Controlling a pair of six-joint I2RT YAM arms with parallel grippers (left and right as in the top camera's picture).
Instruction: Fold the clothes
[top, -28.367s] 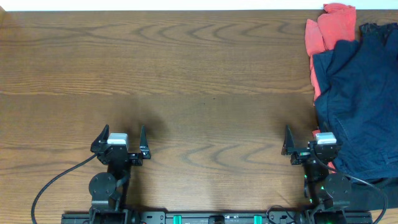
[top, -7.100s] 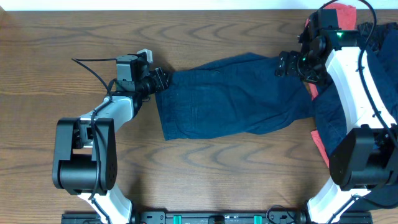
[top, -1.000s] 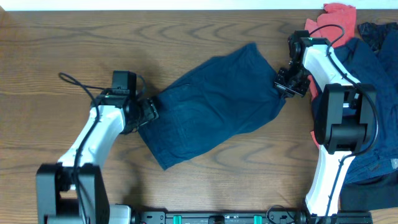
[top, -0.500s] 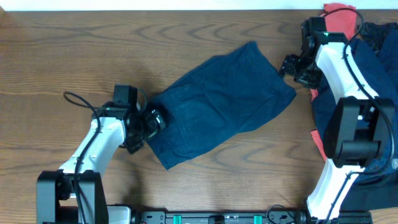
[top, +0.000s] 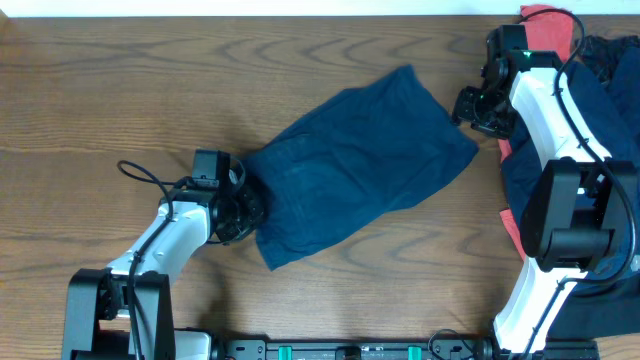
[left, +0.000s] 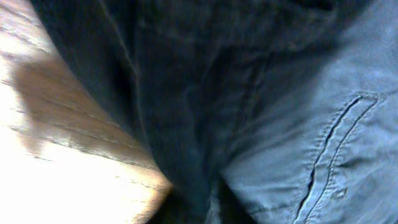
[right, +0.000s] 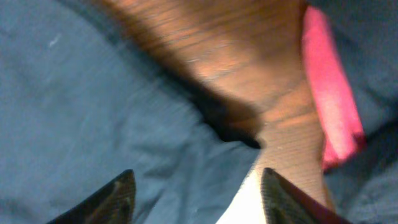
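The dark navy shorts (top: 355, 165) lie flat and slantwise across the middle of the table. My left gripper (top: 248, 206) is at their lower left edge. In the left wrist view navy cloth (left: 280, 112) fills most of the frame, and a pinched ridge of it runs into the left gripper (left: 208, 208), which is shut on it. My right gripper (top: 466, 106) hovers by the shorts' upper right corner. It stands open (right: 199, 199), its dark fingertips (right: 121, 196) wide apart over the cloth (right: 93, 112), holding nothing.
A pile of other clothes sits at the right edge: a dark navy garment (top: 610, 130) over a coral-red one (top: 545, 18), the red also showing in the right wrist view (right: 329, 93). Bare wooden table (top: 150, 90) lies left of the shorts.
My right gripper let go of the shorts' corner, opened and drew back to the right. My left gripper slid down along the left edge toward the front and closed on the cloth.
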